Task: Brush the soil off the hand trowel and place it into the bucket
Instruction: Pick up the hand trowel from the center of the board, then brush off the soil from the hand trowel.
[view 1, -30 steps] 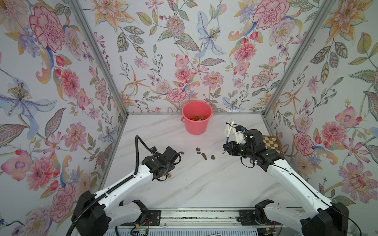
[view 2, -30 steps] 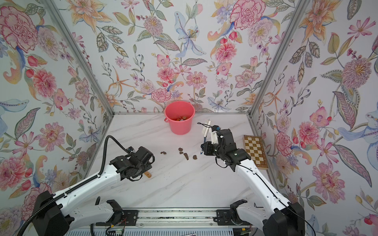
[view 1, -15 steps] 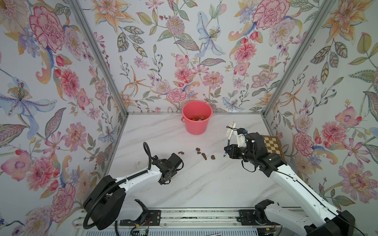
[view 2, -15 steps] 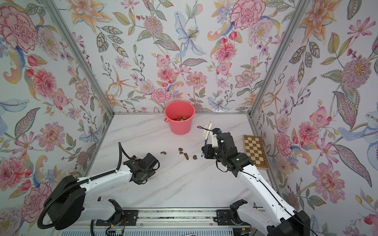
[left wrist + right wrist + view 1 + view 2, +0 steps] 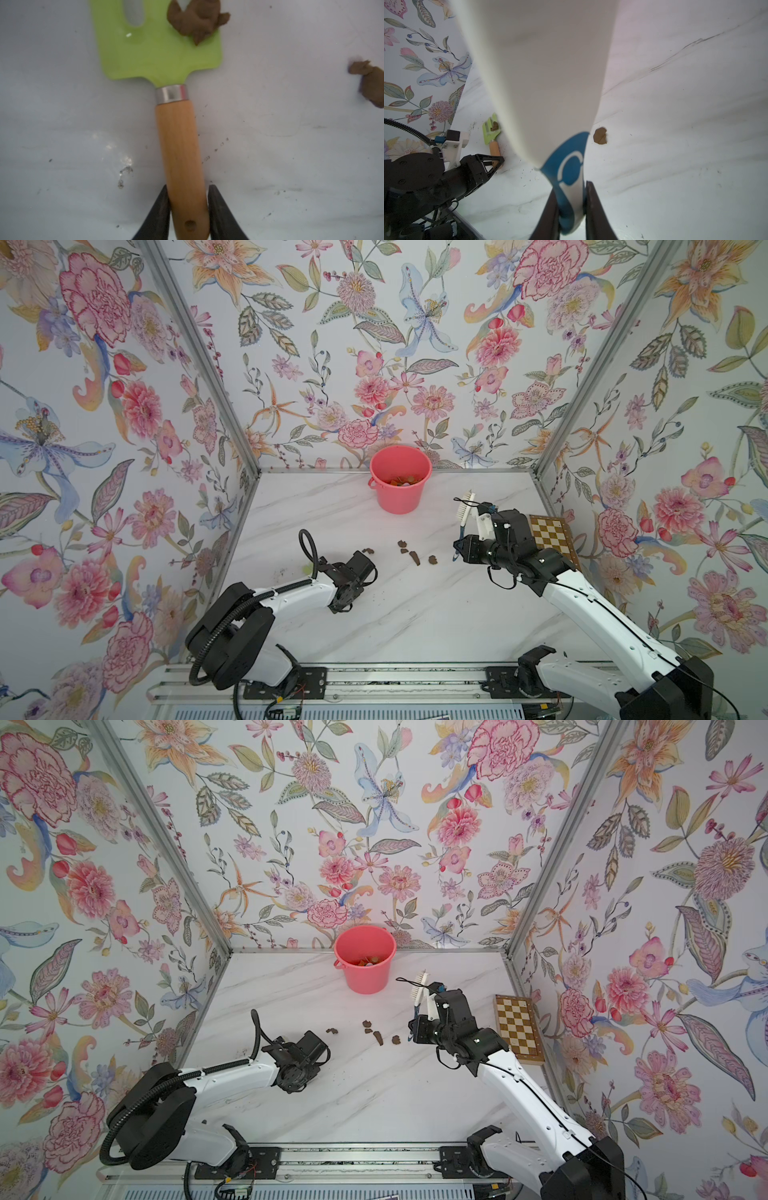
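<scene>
Trowel (image 5: 176, 124) seemingly clamped by left gripper (image 5: 188, 187), soil (image 5: 195, 18) on blade (image 5: 153, 54), right gripper (image 5: 571, 187) clasping brush (image 5: 542, 72)

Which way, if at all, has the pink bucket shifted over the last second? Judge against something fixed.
No. The bucket has not shifted: it crosses the metal strip at the back wall's foot in the same place as before.

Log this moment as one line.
left gripper: shut on trowel handle | right gripper: shut on brush, raised | soil: lump on blade | bucket: no trowel yet
</scene>
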You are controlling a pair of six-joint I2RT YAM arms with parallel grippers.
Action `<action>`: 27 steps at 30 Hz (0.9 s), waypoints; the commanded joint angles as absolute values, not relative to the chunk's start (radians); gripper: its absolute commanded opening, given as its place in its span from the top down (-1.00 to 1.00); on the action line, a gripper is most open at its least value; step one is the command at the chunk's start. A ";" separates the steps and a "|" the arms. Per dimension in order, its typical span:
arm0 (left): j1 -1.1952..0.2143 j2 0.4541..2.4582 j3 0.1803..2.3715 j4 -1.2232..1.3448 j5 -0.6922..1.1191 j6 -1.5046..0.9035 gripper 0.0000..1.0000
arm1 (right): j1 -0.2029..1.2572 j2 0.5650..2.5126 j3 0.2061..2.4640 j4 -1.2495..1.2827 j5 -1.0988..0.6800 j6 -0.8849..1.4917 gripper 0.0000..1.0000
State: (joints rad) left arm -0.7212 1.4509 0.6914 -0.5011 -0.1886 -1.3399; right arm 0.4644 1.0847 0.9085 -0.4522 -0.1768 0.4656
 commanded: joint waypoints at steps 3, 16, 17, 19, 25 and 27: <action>-0.739 1.484 0.715 -0.577 -0.212 -1.283 0.62 | 0.470 1.090 0.917 -0.434 -0.169 0.468 0.86; -0.930 1.609 1.154 -0.838 -0.205 -0.577 0.98 | 0.433 1.243 0.987 -0.535 -0.288 0.322 0.90; -0.939 1.614 1.167 -0.833 -0.176 -0.536 0.98 | 0.427 1.249 0.993 -0.550 -0.316 0.310 0.90; -0.958 1.614 1.189 -0.824 -0.143 -0.466 0.99 | 0.425 1.257 1.002 -0.590 -0.362 0.281 0.90; -0.977 1.605 1.241 -0.800 -0.116 -0.307 1.00 | 0.449 1.283 1.003 -0.715 -0.429 0.238 0.90; -0.977 1.615 1.269 -0.820 -0.132 -0.268 1.00 | 0.482 1.297 1.003 -0.736 -0.448 0.241 0.90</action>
